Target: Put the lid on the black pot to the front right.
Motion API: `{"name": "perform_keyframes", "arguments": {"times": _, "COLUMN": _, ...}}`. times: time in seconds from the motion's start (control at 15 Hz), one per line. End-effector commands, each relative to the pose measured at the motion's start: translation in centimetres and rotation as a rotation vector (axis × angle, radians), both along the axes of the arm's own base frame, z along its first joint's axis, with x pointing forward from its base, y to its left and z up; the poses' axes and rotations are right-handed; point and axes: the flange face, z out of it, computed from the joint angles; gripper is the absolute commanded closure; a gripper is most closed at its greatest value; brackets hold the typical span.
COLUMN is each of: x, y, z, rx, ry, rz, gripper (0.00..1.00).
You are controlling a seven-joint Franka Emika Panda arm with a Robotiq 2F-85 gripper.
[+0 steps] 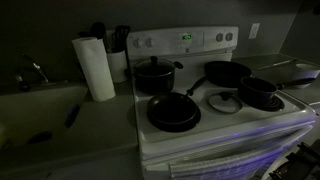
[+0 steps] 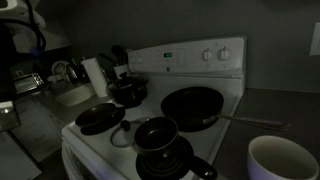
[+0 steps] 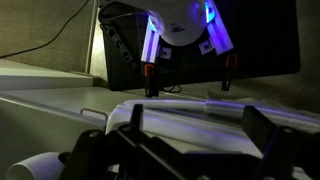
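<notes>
The low black pot sits on the stove's front right burner; it also shows in an exterior view. The clear glass lid with a dark knob lies flat on the white stovetop just left of the pot. In an exterior view it is a faint ring beside the pot. My gripper shows in the wrist view. Its dark fingers are spread apart with nothing between them, over a pale surface. Neither pot nor lid is in the wrist view.
A taller lidded black pot stands at the back left, a shallow black pan at the front left and a wide frying pan at the back right. A paper towel roll stands on the counter. A white cup is close to the camera.
</notes>
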Motion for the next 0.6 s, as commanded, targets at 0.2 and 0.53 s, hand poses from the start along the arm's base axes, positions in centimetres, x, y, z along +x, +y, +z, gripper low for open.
{"name": "perform_keyframes", "arguments": {"times": 0.2, "x": 1.1, "y": -0.2, "z": -0.5, "rx": 0.016, "ry": -0.021, "rz": 0.011, "gripper": 0.00}}
{"name": "perform_keyframes", "arguments": {"times": 0.53, "x": 6.3, "y": -5.3, "z": -0.8, "rx": 0.051, "ry": -0.241, "rz": 0.169, "gripper": 0.00}}
